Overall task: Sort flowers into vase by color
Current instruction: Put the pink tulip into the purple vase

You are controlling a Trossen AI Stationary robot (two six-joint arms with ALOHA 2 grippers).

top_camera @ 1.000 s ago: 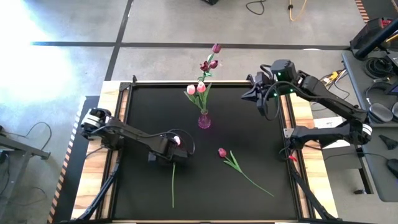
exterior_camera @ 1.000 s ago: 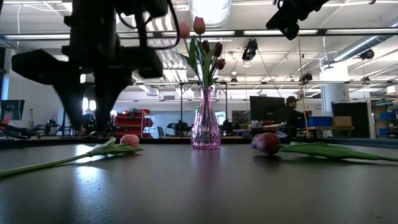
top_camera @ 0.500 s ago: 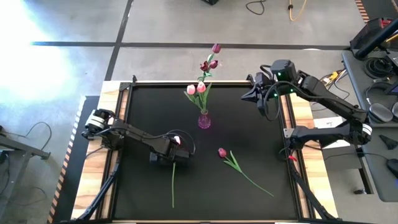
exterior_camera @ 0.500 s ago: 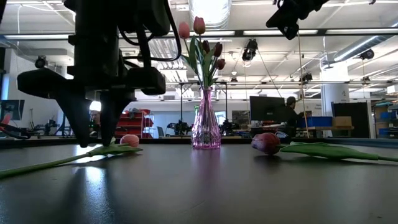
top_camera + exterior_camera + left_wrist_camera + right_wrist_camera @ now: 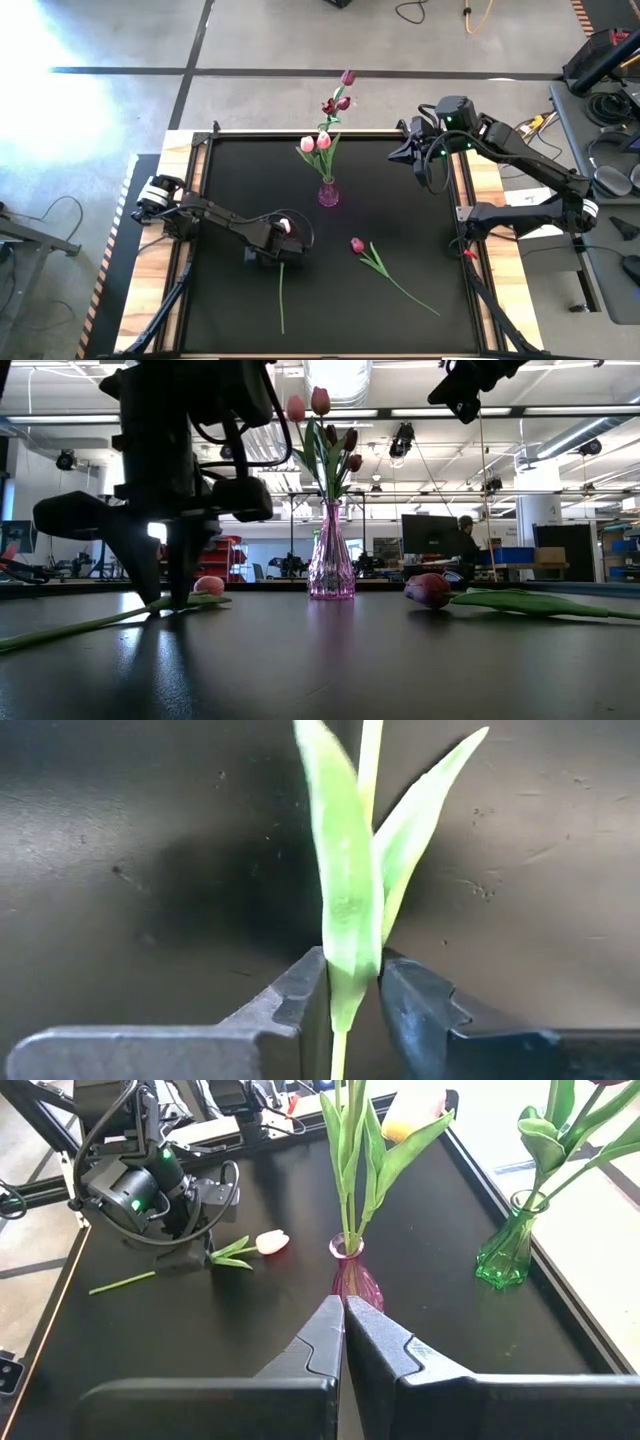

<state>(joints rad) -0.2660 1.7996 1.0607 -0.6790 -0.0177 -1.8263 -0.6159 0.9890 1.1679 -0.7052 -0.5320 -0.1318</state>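
Note:
A light pink tulip [image 5: 284,227] lies flat on the black mat, its stem [image 5: 281,300] running toward the near edge. My left gripper [image 5: 268,250] stands over it just below the head and is shut on it. A maroon tulip [image 5: 357,244] lies to the right on its side. The purple glass vase [image 5: 328,193] stands upright and holds pink tulips [image 5: 315,142]. A green vase [image 5: 505,1260] stands behind it with maroon tulips [image 5: 336,101]. My right gripper [image 5: 400,152] is raised near the far right corner, shut and touching nothing. My left gripper pinches the pink tulip between its two fingers [image 5: 305,995], on the leaves and stem [image 5: 350,965] a little below the head. It comes from above, pointing down, with the fingers across the stem. The tulip still lies along the mat [image 5: 208,586].
The wooden frame [image 5: 185,200] borders the mat. The maroon tulip's stem [image 5: 405,290] slants toward the near right corner. Open mat lies left of the purple vase and along the near edge. A workshop room with a person [image 5: 468,535] shows beyond the table.
My left gripper has come down onto the pink tulip, moved slightly toward the near edge, and its fingers have closed in from a little apart onto the stem and leaves. The stem's free end has swung slightly rightward. The tulip has stayed on the mat.

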